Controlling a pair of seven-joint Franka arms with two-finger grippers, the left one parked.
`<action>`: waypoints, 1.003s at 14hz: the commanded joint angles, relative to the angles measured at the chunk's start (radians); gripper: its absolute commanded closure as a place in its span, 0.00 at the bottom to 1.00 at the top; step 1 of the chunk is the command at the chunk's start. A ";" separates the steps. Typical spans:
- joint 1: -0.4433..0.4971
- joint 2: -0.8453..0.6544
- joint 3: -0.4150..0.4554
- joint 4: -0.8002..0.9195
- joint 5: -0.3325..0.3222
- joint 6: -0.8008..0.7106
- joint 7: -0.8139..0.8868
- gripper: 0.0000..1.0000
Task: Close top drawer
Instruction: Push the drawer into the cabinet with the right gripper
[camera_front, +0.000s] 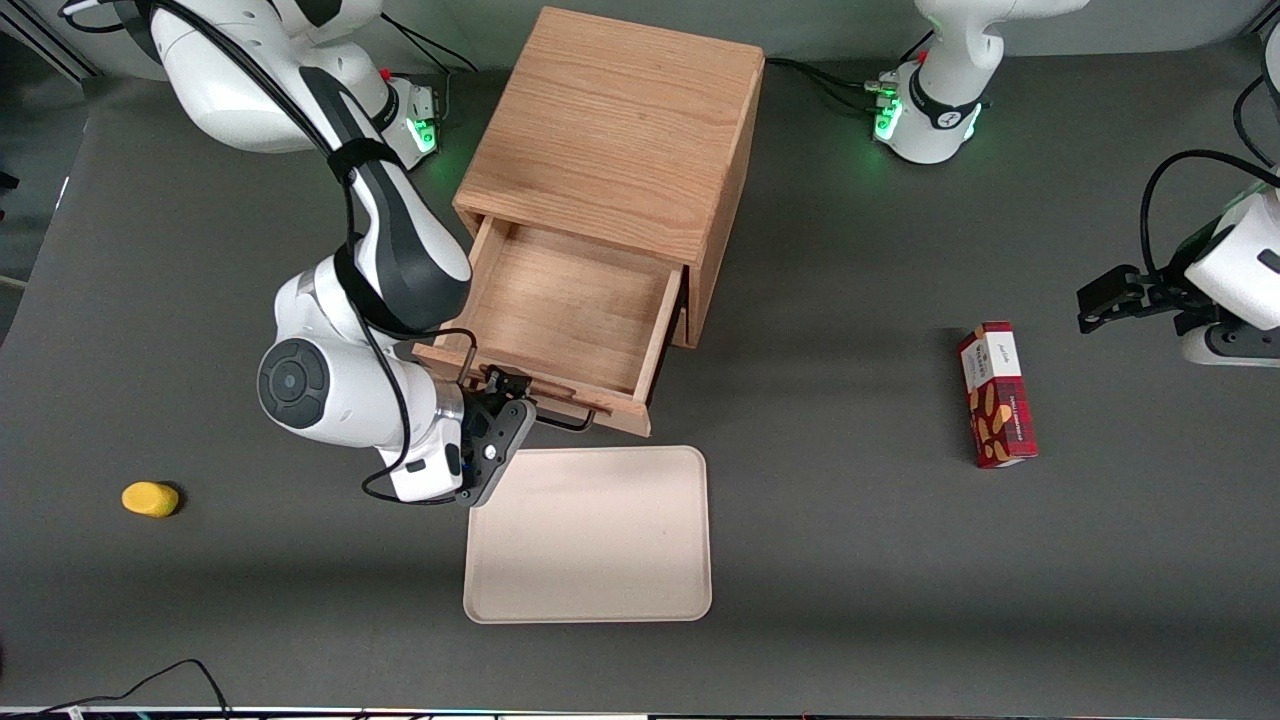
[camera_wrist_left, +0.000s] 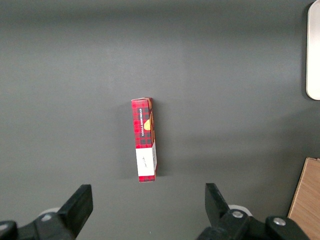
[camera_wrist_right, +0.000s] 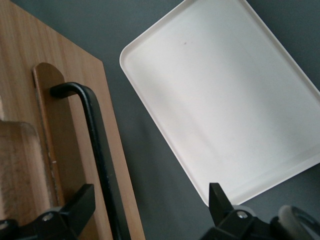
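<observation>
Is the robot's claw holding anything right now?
No. The gripper is open at the top drawer front; the black handle runs between its fingers, not pinched.

The light is soft and even and comes from above. The gray surface (camera_front: 850, 520) does not shine. The wooden cabinet (camera_front: 610, 130) and the pale tray (camera_front: 590, 535) drop faint shadows. The front view is sharp. In the right wrist view the gripper (camera_wrist_right: 150, 210) sits close to the drawer front and looks sharp.

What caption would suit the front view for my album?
Robot hand open at the handle of the pulled-out top drawer, just above a tray.
</observation>
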 joint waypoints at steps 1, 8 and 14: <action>0.009 -0.015 0.019 -0.063 0.010 0.009 0.047 0.00; 0.009 -0.023 0.031 -0.100 0.019 0.033 0.076 0.00; 0.007 -0.063 0.059 -0.132 0.010 0.029 0.150 0.00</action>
